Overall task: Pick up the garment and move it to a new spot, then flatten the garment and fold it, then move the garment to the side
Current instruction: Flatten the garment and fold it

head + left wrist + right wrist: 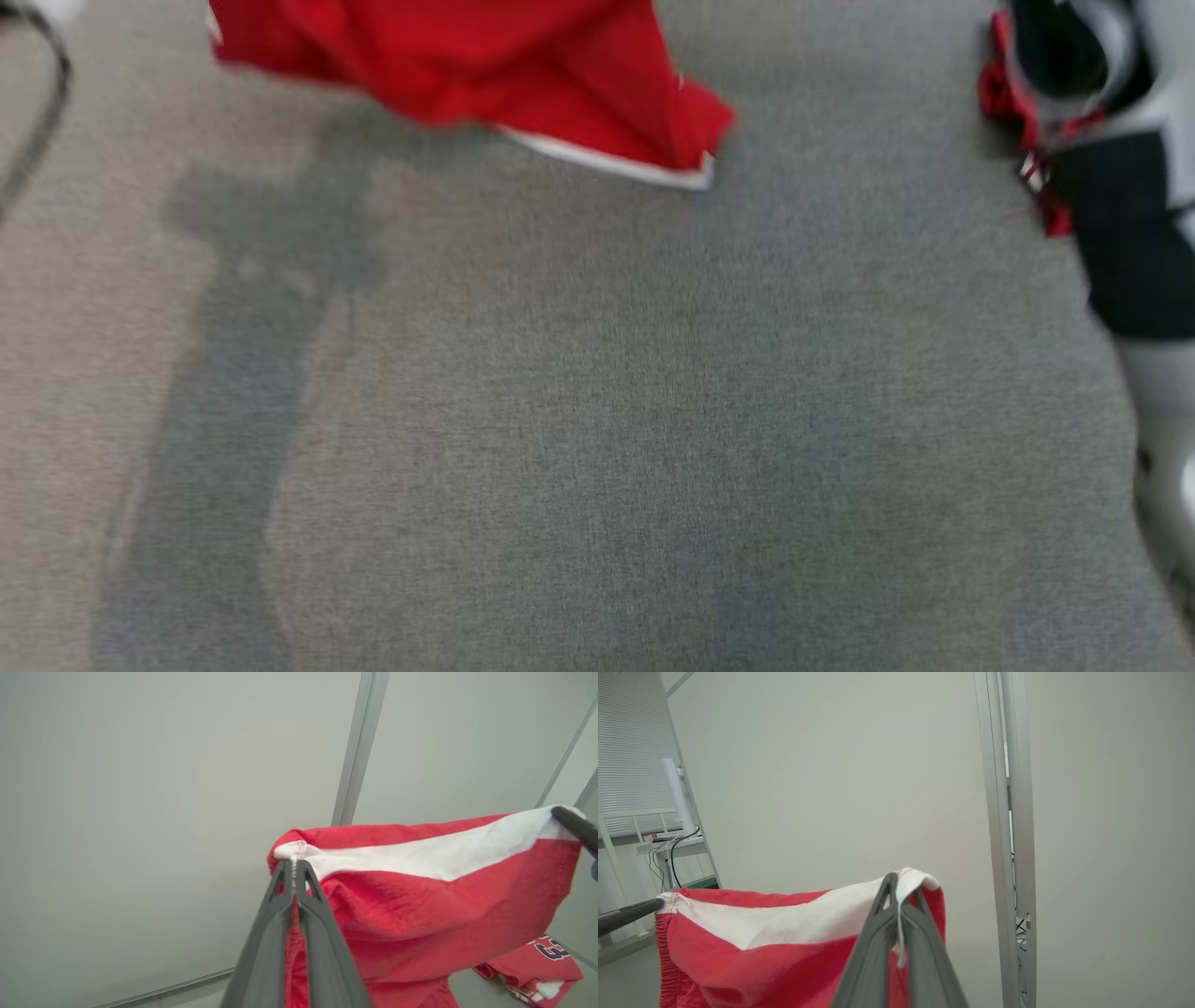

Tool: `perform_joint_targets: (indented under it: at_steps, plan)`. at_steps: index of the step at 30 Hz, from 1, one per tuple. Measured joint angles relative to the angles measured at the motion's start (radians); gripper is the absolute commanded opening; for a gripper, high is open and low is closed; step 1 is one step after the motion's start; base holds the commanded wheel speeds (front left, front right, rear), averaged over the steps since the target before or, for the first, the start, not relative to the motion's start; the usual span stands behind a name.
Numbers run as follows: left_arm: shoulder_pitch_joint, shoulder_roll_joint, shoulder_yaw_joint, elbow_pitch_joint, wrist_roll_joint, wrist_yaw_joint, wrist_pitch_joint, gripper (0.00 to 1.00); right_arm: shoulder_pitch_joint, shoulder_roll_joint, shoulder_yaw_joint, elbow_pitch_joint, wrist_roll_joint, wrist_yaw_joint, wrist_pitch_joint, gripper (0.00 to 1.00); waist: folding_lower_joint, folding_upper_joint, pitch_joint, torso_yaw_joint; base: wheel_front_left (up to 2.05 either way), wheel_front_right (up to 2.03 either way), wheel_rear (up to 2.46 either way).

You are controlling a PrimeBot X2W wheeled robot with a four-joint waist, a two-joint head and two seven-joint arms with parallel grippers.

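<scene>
The garment is red with a white band along one hem, and it hangs above the grey tabletop at the top of the head view. In the left wrist view my left gripper is shut on one end of the white band, with the garment stretched away to the right gripper at the other end. Seen from the right wrist, my right gripper is shut on its end of the band. There the garment sags below, and the left gripper holds the far corner.
The grey fabric tabletop lies under the garment. A red numbered piece lies at its right edge. Pale walls, a metal post and a desk with cables stand behind.
</scene>
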Motion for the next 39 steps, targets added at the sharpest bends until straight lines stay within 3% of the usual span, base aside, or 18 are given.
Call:
perform_joint_targets:
  at_steps: [5, 10, 18, 22, 25, 29, 39]
  plan:
    - [-0.281, 0.028, -0.065, 0.106, 0.020, -0.003, -0.028, 0.00, -0.285, 0.015, -0.045, 0.117, -0.002, 0.000, -0.067, 0.00, 0.0001, 0.0000, 0.137, -0.012, 0.00, 0.00, 0.00]
    - [-0.478, 0.013, -0.083, 0.223, 0.018, -0.004, -0.154, 0.00, -0.474, 0.037, -0.092, 0.208, -0.021, 0.000, -0.155, 0.00, 0.0000, 0.0000, 0.238, -0.024, 0.00, 0.00, 0.00]
    - [-0.495, 0.008, -0.233, 0.307, -0.078, -0.004, -0.171, 0.00, -0.507, 0.054, -0.013, 0.264, -0.026, 0.000, -0.178, 0.00, 0.0000, 0.0000, 0.273, -0.031, 0.00, 0.00, 0.00]
    - [-0.365, 0.026, -0.360, 0.287, -0.140, -0.004, -0.152, 0.00, -0.363, 0.030, 0.108, 0.228, 0.017, 0.000, -0.179, 0.00, 0.0000, 0.0000, 0.248, -0.023, 0.00, 0.00, 0.00]
    - [-0.264, 0.057, -0.461, 0.250, -0.170, -0.004, -0.149, 0.00, -0.223, -0.041, 0.206, 0.162, 0.059, 0.000, -0.179, 0.00, 0.0001, 0.0000, 0.211, -0.018, 0.00, 0.00, 0.00]
    - [-0.108, 0.095, -0.527, 0.181, -0.283, -0.004, -0.166, 0.00, -0.006, -0.122, 0.291, 0.077, 0.122, 0.000, -0.179, 0.00, 0.0001, 0.0000, 0.144, -0.019, 0.00, 0.00, 0.00]
    - [0.279, 0.225, -0.670, -0.084, -0.383, 0.003, -0.233, 0.00, 0.477, -0.339, 0.377, -0.175, 0.266, 0.000, -0.067, 0.00, 0.0000, 0.0001, -0.087, -0.025, 0.00, 0.00, 0.00]
